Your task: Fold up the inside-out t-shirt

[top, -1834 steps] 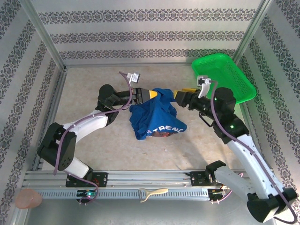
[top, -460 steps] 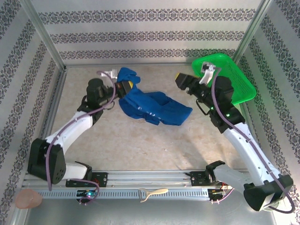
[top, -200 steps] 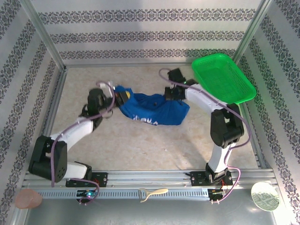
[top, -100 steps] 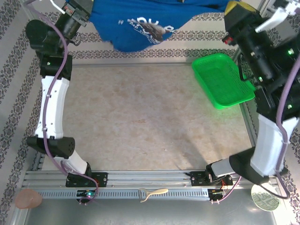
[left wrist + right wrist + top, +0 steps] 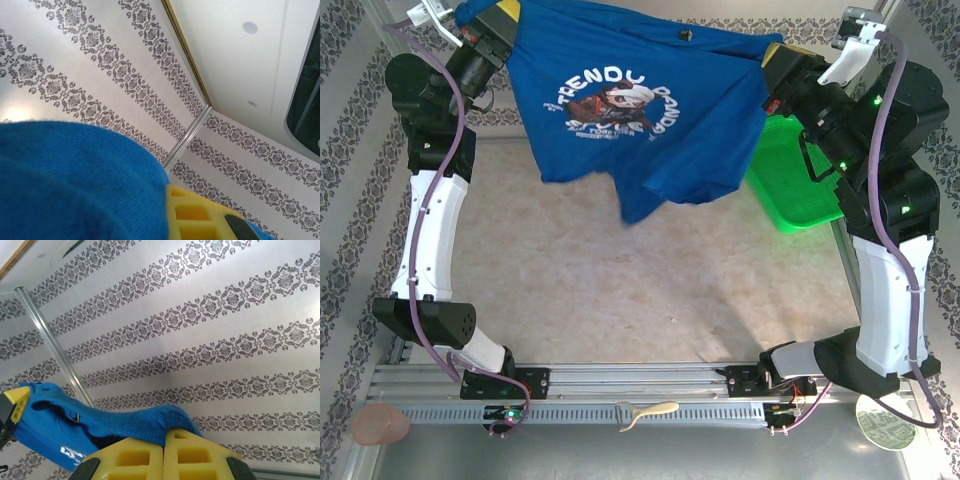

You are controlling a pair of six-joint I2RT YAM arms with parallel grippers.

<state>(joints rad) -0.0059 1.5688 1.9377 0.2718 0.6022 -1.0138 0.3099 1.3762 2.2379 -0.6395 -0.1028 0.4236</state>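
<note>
T-shirt [image 5: 640, 110] hangs spread out, left end effector [image 5: 508, 15] and right end effector [image 5: 770, 57] pinched shut on its top corners; next, probably lay it flat.

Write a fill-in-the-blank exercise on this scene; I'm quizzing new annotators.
The ____ t-shirt hangs spread in the air above the table.
The left fingers and the right fingers are each ____ on its upper edge.
A ____ basket sits at the table's right edge.
Missing: blue; shut; green.
</note>
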